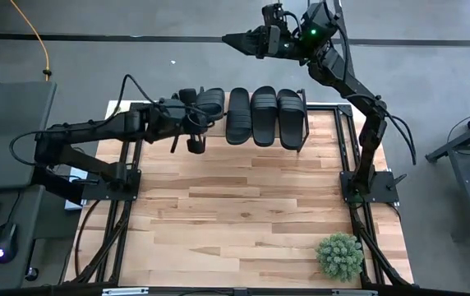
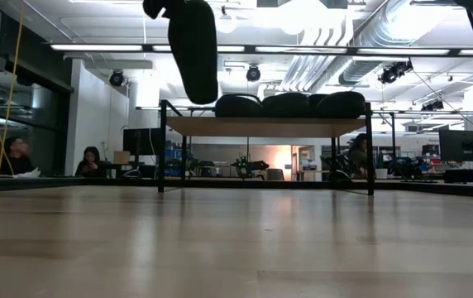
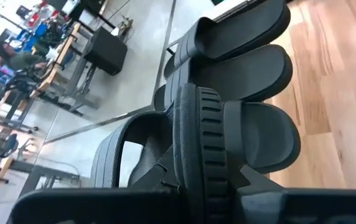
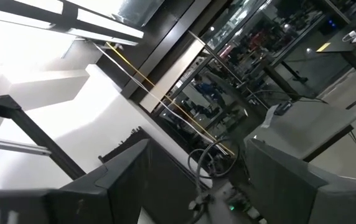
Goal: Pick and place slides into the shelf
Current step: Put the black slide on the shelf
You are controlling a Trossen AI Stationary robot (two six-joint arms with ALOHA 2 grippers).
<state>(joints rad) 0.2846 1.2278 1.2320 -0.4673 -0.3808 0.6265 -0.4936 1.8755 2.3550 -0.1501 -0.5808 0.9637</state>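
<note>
Slide (image 1: 205,105) in left gripper's (image 1: 192,115) closed jaws beside 3 shelved slides (image 1: 265,117), right gripper (image 1: 237,39) open, potted plant (image 1: 339,256) well apart

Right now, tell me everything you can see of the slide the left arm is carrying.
The held slide is a black, rubbery-looking sandal with a wide ribbed strap and a long oval sole. The left gripper is shut on it, holding it in the air at the left end of the shelf, beside the three slides already lying on top. In the low view it hangs nearly upright, above the shelf top and apart from it. I cannot tell whether it touches the nearest slide.
</note>
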